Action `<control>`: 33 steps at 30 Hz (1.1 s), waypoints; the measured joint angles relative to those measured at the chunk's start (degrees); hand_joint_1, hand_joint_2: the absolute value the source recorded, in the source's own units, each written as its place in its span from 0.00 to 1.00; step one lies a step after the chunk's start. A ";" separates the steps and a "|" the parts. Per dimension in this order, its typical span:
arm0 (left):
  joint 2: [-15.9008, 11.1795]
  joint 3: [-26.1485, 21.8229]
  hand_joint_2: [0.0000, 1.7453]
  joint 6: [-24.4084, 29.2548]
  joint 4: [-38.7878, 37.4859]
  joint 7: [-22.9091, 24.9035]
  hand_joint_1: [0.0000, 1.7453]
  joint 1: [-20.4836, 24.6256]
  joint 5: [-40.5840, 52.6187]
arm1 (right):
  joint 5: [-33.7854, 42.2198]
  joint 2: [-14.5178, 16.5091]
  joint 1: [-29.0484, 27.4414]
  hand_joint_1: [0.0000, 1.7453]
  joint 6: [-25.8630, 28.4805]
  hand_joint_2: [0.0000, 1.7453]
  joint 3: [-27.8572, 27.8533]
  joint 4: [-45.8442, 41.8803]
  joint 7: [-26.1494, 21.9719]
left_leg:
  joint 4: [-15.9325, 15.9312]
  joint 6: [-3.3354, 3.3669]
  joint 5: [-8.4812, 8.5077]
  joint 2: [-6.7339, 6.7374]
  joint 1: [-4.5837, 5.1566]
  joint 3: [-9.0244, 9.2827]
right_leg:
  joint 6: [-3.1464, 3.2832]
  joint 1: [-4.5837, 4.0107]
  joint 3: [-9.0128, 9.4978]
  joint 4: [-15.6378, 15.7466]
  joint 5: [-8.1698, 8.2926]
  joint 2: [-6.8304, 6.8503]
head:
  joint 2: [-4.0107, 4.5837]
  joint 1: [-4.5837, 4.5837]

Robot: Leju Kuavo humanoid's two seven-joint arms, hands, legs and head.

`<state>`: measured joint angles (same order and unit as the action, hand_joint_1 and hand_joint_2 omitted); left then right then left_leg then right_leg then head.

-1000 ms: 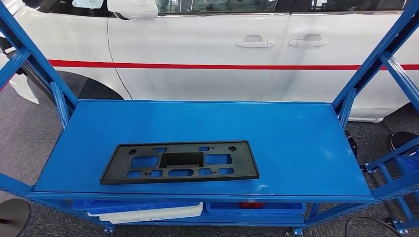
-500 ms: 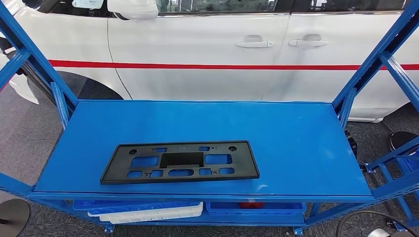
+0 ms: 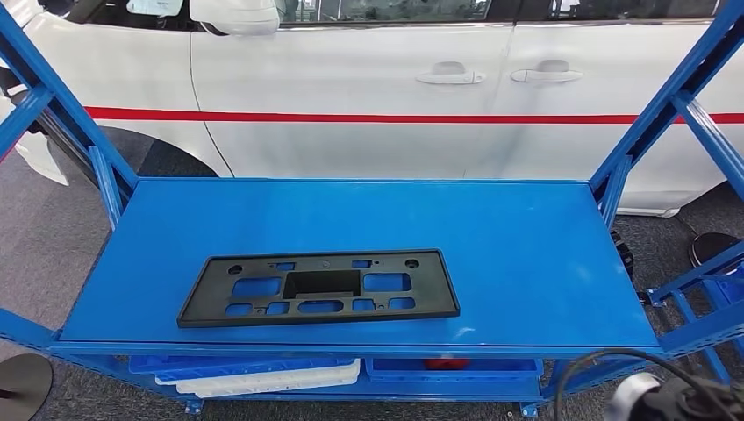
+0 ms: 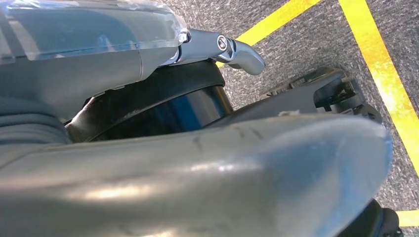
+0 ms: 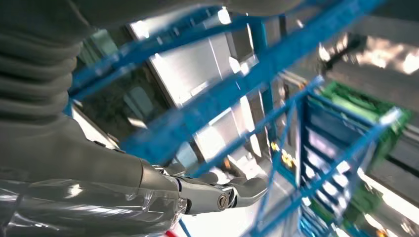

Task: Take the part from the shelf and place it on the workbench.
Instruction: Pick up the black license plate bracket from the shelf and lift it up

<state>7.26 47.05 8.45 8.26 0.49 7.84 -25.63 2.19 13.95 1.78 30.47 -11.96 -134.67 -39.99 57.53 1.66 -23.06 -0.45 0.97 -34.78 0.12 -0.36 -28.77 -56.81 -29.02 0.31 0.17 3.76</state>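
Note:
The part is a flat black plastic plate point(image 3: 320, 288) with several cut-outs. It lies on the front left of the blue shelf top point(image 3: 491, 237), long side along the front edge. My right arm point(image 3: 654, 399) with a black cable rises at the lower right corner, below the shelf's front edge and well clear of the plate. In the right wrist view my right hand point(image 5: 197, 190) holds nothing, its fingers stretched towards blurred blue frames. My left hand point(image 4: 237, 158) hangs over grey floor, fingers apart, nothing in it.
Blue uprights point(image 3: 654, 123) frame both ends of the shelf. A white car point(image 3: 368, 88) with a red stripe stands close behind it. Blue and white trays point(image 3: 263, 375) lie on the lower level. Yellow lines point(image 4: 380, 74) mark the floor.
My right arm and its cable have come up into the lower right corner of the head view. The plate has not moved.

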 joint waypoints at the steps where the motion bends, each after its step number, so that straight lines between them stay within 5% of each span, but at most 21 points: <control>1: -0.03 0.14 0.00 -0.13 0.00 0.01 0.00 0.05 0.04 | -2.49 -0.67 0.92 0.00 1.14 1.00 3.56 1.31 0.01 | 0.00 0.00 0.02 0.00 0.00 0.01 | 0.00 0.00 -0.01 -0.02 0.00 0.00 | 0.00 0.00; 7: -0.13 1.00 0.00 -0.67 0.00 0.50 0.00 0.37 0.59 | -17.75 -3.69 8.09 0.00 2.08 1.00 22.34 14.94 0.05 | 0.01 -0.11 0.23 0.02 -0.01 -0.03 | 0.10 0.02 -0.18 -0.14 0.12 -0.05 | 0.00 0.00; 17: -0.11 1.18 0.00 -0.54 0.00 0.04 0.00 0.36 0.18 | -20.56 -7.34 13.29 0.00 1.19 1.00 38.68 35.99 2.17 | 0.02 -0.08 0.29 -0.04 -0.01 -0.17 | 0.12 0.02 -0.31 -0.15 0.11 0.04 | 0.00 0.00; 23: -0.11 1.68 0.00 -0.61 0.00 0.04 0.00 0.41 0.67 | -21.17 -8.70 14.58 0.00 -2.64 1.00 42.74 46.87 4.37 | 0.02 -0.08 0.29 -0.10 -0.01 -0.22 | 0.12 0.02 -0.34 -0.15 0.11 0.09 | 0.00 0.00; 33: -0.17 2.62 0.00 -0.81 0.00 0.38 0.00 0.59 0.80 | -16.69 -13.11 14.80 0.00 -26.04 1.00 40.67 55.70 4.85 | 0.06 -0.07 0.29 -0.11 0.00 -0.30 | 0.08 0.10 -0.41 -0.14 0.14 0.10 | 0.00 0.00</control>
<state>7.09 49.67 7.64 8.26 0.86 8.43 -24.82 -14.50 0.84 16.58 4.43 28.71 -78.98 -35.14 57.59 1.58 -22.77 -0.56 0.98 -35.07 0.20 -0.27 -29.17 -56.95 -28.88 0.40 0.17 3.76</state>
